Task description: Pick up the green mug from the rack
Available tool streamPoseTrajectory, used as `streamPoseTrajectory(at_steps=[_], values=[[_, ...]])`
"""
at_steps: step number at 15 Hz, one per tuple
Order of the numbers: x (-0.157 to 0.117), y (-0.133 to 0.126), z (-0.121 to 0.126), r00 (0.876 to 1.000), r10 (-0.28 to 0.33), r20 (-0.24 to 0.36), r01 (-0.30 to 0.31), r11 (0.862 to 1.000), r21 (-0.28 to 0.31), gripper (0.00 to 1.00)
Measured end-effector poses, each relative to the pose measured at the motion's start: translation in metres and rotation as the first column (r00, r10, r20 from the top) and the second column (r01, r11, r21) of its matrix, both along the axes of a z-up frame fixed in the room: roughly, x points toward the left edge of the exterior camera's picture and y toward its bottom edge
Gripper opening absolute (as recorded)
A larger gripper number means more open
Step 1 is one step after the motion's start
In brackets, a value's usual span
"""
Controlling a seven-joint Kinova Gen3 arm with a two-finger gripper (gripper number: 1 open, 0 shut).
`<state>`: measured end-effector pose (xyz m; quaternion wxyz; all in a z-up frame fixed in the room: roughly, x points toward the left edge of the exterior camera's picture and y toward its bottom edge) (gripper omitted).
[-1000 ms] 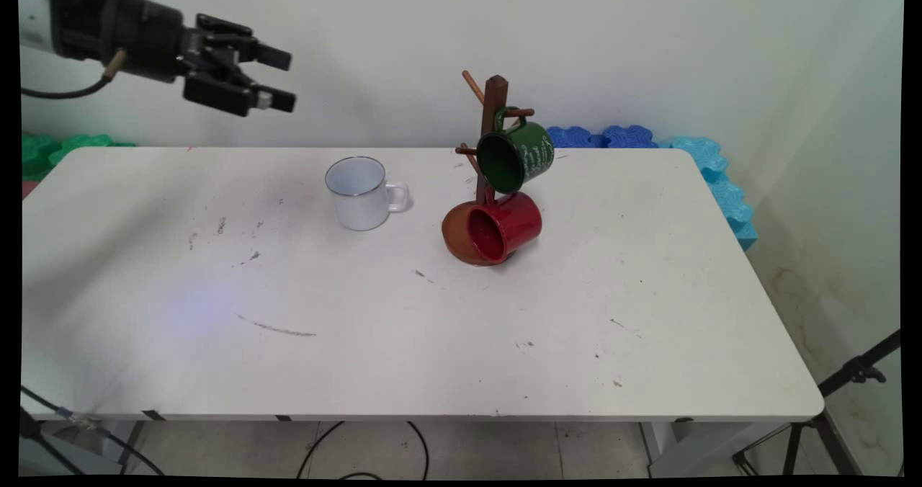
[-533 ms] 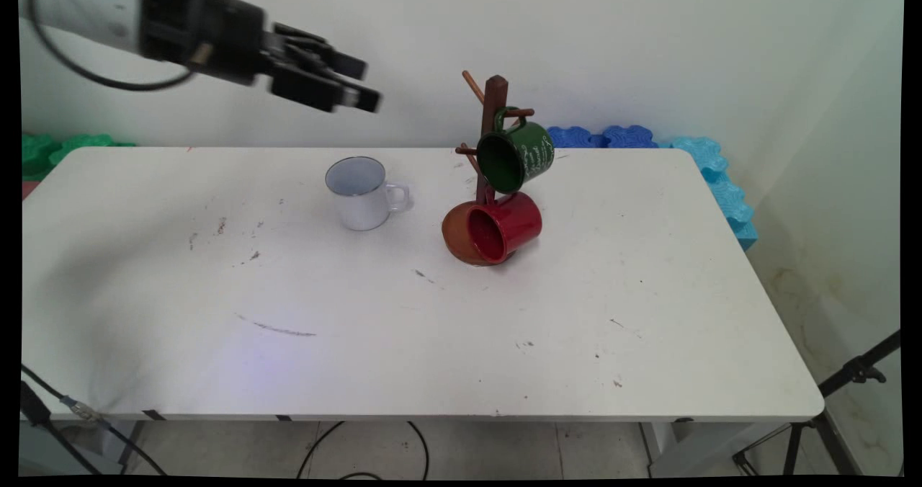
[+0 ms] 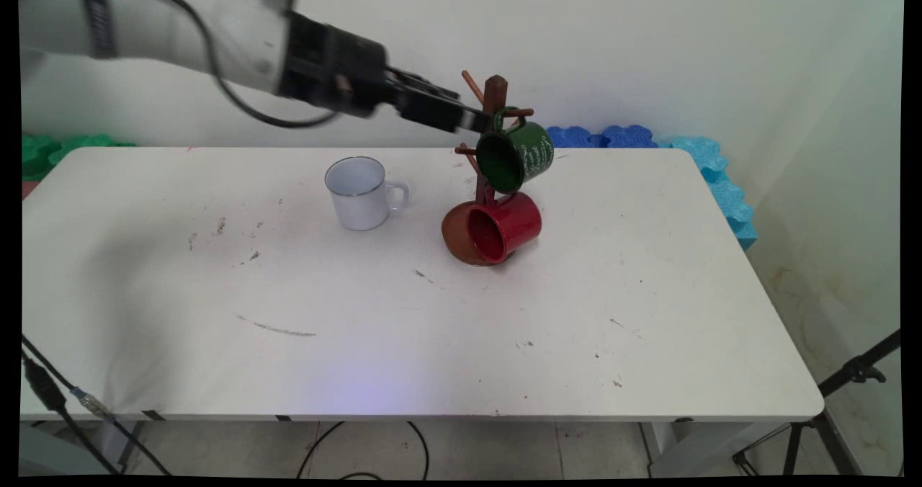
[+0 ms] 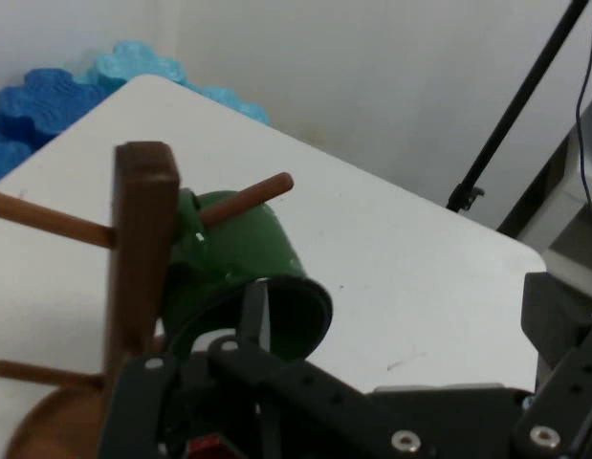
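Observation:
A brown wooden mug tree (image 3: 494, 105) stands at the table's back middle. A green mug (image 3: 516, 155) hangs from an upper peg, its mouth facing the camera. Below it a red mug (image 3: 506, 226) hangs tilted over the tree's round base. My gripper (image 3: 472, 118) is in the air just left of the tree's post, level with the green mug's handle, and open with nothing in it. In the hand view the post (image 4: 142, 258) and green mug (image 4: 240, 256) sit close ahead of the gripper (image 4: 410, 330), toward its left finger.
A white enamel mug (image 3: 358, 193) stands upright on the white table (image 3: 403, 328), left of the tree, handle to the right. Blue foam mats (image 3: 709, 163) lie along the table's far right edge, green ones (image 3: 57, 148) at the far left. A black tripod (image 3: 828, 415) stands lower right.
The arm has swept from the upper left to the right and slightly down, bringing the gripper up to the mug tree. The mugs and tree have not moved.

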<state>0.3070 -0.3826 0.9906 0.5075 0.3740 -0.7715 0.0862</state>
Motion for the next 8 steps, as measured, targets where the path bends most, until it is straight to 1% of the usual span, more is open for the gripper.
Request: streamPoseTrajectory(at_steps=[2,4,8], values=[[-0.02,-0.004,-0.014,0.999,0.03,-0.016,-0.03,0.999,0.032,1.0],[-0.04,-0.008,-0.031,0.998,0.064,-0.014,-0.063,0.996,0.067,1.0],[-0.066,-0.012,-0.058,0.994,0.108,-0.011,-0.106,0.988,0.113,1.0]])
